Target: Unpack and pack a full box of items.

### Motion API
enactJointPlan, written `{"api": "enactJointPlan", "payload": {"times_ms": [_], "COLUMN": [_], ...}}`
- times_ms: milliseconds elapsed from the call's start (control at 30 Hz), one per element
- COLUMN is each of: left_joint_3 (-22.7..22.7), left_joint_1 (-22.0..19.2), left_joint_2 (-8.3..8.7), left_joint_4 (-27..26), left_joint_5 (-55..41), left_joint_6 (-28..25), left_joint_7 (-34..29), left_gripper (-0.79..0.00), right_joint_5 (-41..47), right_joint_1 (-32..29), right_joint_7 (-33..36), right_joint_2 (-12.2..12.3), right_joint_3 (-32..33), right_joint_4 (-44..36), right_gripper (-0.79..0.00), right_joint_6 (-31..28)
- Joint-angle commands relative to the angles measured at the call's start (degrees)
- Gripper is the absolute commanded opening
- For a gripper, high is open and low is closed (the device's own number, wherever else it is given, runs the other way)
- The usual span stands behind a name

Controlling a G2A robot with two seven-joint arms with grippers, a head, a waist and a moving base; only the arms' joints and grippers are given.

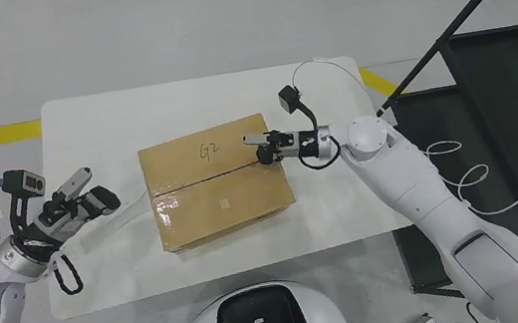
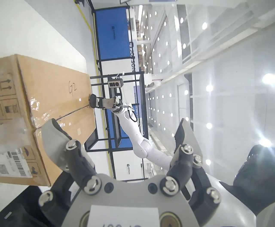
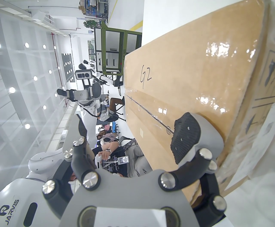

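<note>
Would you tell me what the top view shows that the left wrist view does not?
Top view alone: the whole white table and the left wrist camera. Left wrist view alone: the sticker label on the end face of the cardboard box. Both: the box's taped top, the open left gripper off its end, the right gripper at the top seam.

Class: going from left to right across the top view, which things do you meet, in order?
Left gripper, jaws open → cardboard box → right gripper at the box's right end → dark metal rack.
</note>
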Motion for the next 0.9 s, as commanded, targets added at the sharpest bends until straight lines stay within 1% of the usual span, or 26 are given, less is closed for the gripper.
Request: {"api": "enactJointPlan", "payload": {"times_ms": [0, 67, 567, 600, 667, 700, 767, 867], "left_joint_3": [-0.7, -0.9, -0.9, -1.1, -1.0, -1.0, -1.4, -2.6], "left_joint_1": [3.1, 4.7, 4.7, 4.8, 5.7, 6.6, 9.1, 13.2], "left_joint_2": [-0.21, -0.4, -0.4, -0.45, -0.89, -1.15, -1.7, -2.24], "left_joint_4": [-1.2, -1.9, -1.9, -1.5, -2.6, -3.3, -5.7, -10.2], "left_joint_5": [-0.8, -1.3, -1.3, -1.3, -1.0, -1.2, -4.1, -4.9], "left_joint_6": [0.8, 1.1, 1.1, 1.3, 1.4, 1.3, 2.9, 4.7], "left_joint_7": [2.9, 4.2, 4.2, 5.3, 11.6, 14.8, 22.4, 30.4], "left_gripper": [0.0, 0.0, 0.0, 0.0, 0.0, 0.0, 0.0, 0.0], "right_joint_5": [0.0, 0.0, 0.0, 0.0, 0.0, 0.0, 0.0, 0.0], "right_joint_1": [0.0, 0.0, 0.0, 0.0, 0.0, 0.0, 0.0, 0.0], "right_joint_7": [0.0, 0.0, 0.0, 0.0, 0.0, 0.0, 0.0, 0.0], "right_joint_2": [0.0, 0.0, 0.0, 0.0, 0.0, 0.0, 0.0, 0.0], "right_joint_3": [0.0, 0.0, 0.0, 0.0, 0.0, 0.0, 0.0, 0.0], "right_joint_4": [0.0, 0.0, 0.0, 0.0, 0.0, 0.0, 0.0, 0.0], "right_gripper": [0.0, 0.0, 0.0, 0.0, 0.0, 0.0, 0.0, 0.0], "right_joint_6": [0.0, 0.0, 0.0, 0.0, 0.0, 0.0, 0.0, 0.0]}}
